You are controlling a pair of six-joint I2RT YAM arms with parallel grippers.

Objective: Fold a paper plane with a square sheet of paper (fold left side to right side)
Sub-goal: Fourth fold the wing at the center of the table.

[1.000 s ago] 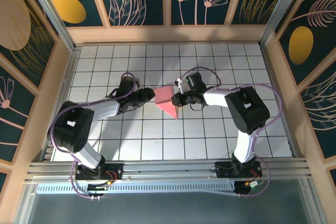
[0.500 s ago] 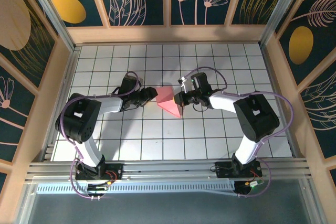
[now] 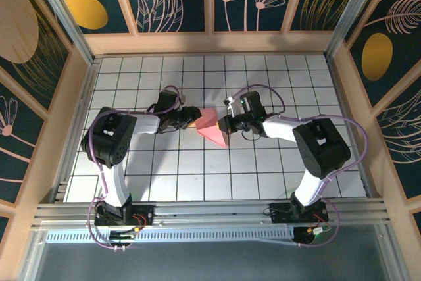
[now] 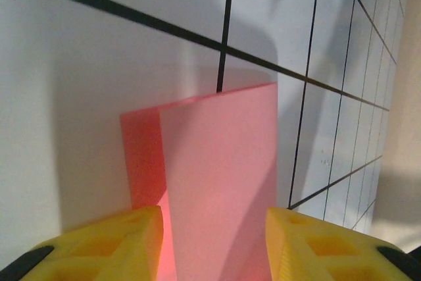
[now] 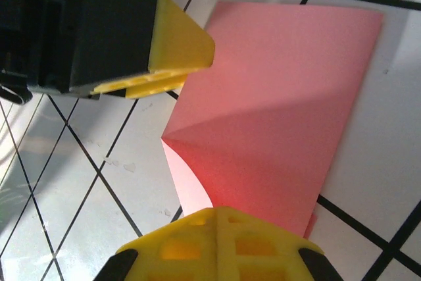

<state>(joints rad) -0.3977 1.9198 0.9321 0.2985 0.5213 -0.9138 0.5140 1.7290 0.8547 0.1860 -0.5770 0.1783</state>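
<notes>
Judging salmon-pink paper sheet (image 3: pixel 210 127) light, limp, easily creased | take your hold at edges | right gripper (image 3: pixel 223 125) pinches right edge | left gripper (image 3: pixel 193 118) spread astride left edge.

Worktop (image 3: pixel 250 169): white tiles, black grid lines. On it: one folded salmon-pink square sheet of paper (image 3: pixel 210 127), mid-surface.

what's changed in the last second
The left arm's elbow swung toward the far side, so the left gripper meets the square sheet of paper more squarely from the left, jaws open around its edge. The right gripper stayed shut on the sheet, which shifted slightly to the right.
</notes>
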